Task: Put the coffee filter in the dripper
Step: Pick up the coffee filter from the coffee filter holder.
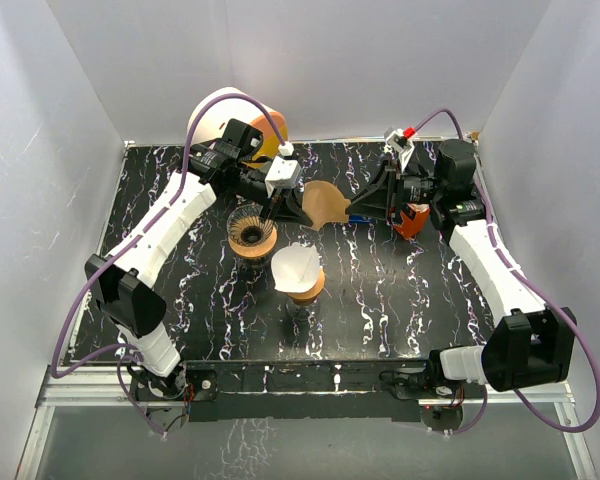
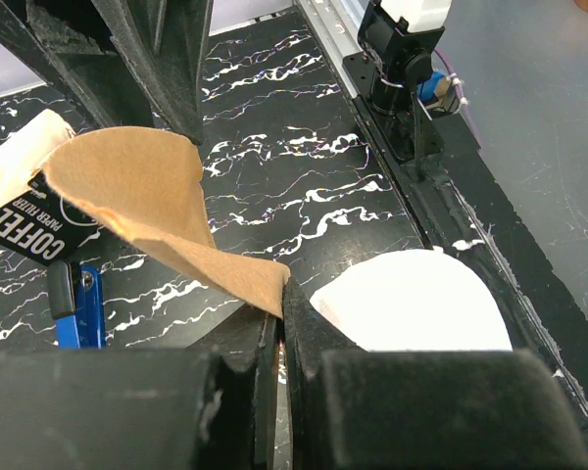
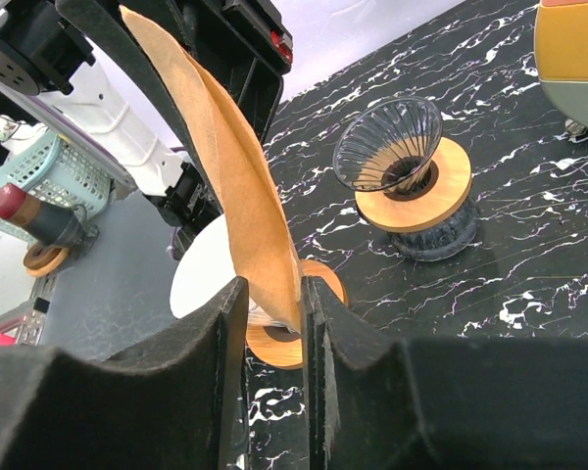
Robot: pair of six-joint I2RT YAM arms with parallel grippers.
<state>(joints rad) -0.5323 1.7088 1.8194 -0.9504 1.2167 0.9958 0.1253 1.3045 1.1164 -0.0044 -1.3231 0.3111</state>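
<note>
Jaws of the left gripper (image 2: 282,294) are pressed flat on one corner of the brown coffee filter (image 2: 137,186), while those of the right gripper (image 3: 272,304) stand a narrow way apart, with the paper's opposite edge passing between them and leaning on one inner face, not visibly clamped. The filter hangs in the air between the two arms, above the black marbled worktop (image 1: 380,290) and just behind and to the right of the empty glass dripper (image 1: 250,228), which it does not touch. It is an unbleached paper cone, flattened and bowed into a shallow curve, its rim slightly wavy. Such paper is likely almost weightless, limp, and quick to crease or tear. A light pinch near the rim or along the stiffer seam would probably suit it best, leaving the pointed end free to go down into the ribbed glass. A second dripper (image 1: 298,270), nearer the arms, already carries a white filter.
</note>
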